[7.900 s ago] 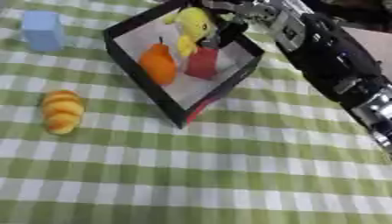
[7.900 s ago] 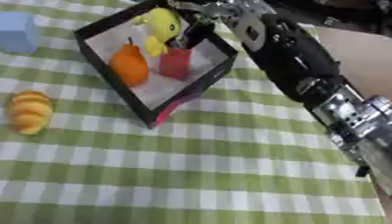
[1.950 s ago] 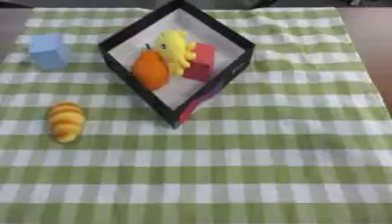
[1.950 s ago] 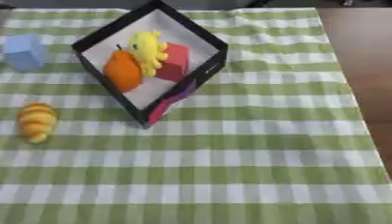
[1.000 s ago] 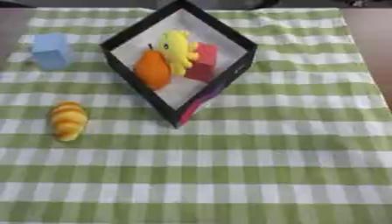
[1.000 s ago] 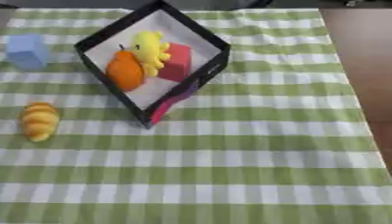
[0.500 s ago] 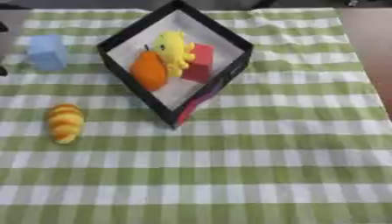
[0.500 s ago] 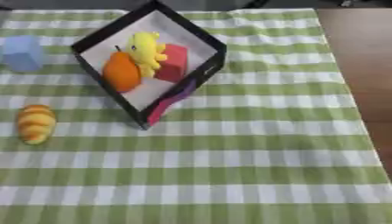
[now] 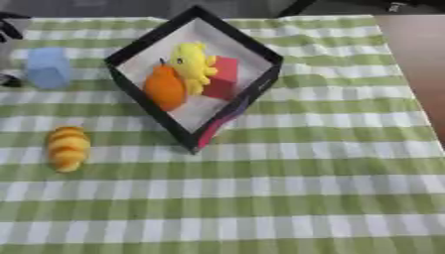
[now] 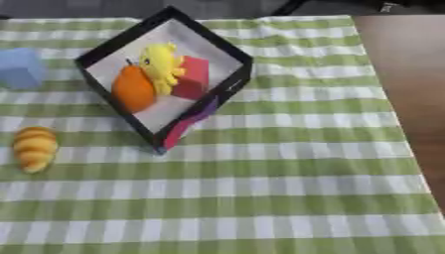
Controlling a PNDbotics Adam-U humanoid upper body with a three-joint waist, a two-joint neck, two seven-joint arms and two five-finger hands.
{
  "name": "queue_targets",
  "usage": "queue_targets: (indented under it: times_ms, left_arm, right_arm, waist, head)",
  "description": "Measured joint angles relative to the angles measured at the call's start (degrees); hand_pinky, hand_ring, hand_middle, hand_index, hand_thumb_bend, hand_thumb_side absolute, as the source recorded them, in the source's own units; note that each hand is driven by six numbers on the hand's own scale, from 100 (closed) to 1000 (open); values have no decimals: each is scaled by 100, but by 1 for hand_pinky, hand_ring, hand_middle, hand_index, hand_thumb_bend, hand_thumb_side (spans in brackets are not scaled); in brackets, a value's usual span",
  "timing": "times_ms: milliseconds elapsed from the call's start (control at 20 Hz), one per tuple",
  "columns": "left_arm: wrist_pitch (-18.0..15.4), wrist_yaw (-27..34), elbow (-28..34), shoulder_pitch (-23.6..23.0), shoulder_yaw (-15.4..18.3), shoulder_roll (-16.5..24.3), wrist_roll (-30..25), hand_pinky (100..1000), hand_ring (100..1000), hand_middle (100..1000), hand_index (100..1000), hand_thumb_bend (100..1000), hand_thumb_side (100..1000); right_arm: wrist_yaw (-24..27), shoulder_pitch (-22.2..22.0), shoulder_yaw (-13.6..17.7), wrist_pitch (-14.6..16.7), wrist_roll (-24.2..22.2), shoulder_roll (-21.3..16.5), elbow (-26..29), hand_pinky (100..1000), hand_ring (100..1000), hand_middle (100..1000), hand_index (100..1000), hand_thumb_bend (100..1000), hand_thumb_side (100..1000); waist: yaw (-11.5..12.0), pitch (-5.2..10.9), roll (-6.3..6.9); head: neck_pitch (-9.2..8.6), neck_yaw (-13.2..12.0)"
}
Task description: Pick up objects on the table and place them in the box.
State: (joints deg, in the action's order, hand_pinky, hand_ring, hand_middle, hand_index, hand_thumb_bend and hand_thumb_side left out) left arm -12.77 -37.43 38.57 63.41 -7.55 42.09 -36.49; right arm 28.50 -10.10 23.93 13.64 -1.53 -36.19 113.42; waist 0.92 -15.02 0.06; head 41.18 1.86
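Observation:
A black box (image 9: 248,96) with a white inside stands cornerwise at the upper middle of the green checked cloth. In it lie an orange fruit (image 9: 164,88), a yellow soft toy (image 9: 194,65) and a red block (image 9: 223,77). A light blue cube (image 9: 48,67) sits left of the box. A golden croissant (image 9: 68,148) lies nearer, at the left. Dark parts of my left hand (image 9: 10,29) show only at the left edge of the left eye view, above and below the cube's height and spread apart, not touching it. My right hand is out of sight.
The brown bare table top (image 10: 408,74) shows beyond the cloth's right edge. The cloth (image 10: 260,198) stretches unbroken across the near half and the right side.
My right arm, over the box 7.9 s ago, has left the view. In the last half second parts of my left hand have come further in at the left edge beside the blue cube.

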Motion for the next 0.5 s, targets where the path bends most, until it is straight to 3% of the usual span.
queue_targets:
  times_ms: [250, 500]
  left_arm:
    - [33, 102, -57, 66, 57, -31, -191, 897, 848, 820, 836, 607, 100]
    - [127, 341, -76, 90, 64, -49, -550, 906, 856, 827, 840, 641, 163]
  right_arm:
    - [0, 4, -1, 2, -100, 1, 0, 780, 721, 700, 838, 100, 529]
    - [-23, 28, -2, -9, -181, 37, 1, 782, 722, 701, 840, 100, 531]
  waist:
    - [-53, -53, 0]
    - [-85, -112, 16]
  head:
    - [-56, -18]
    - [-115, -39]
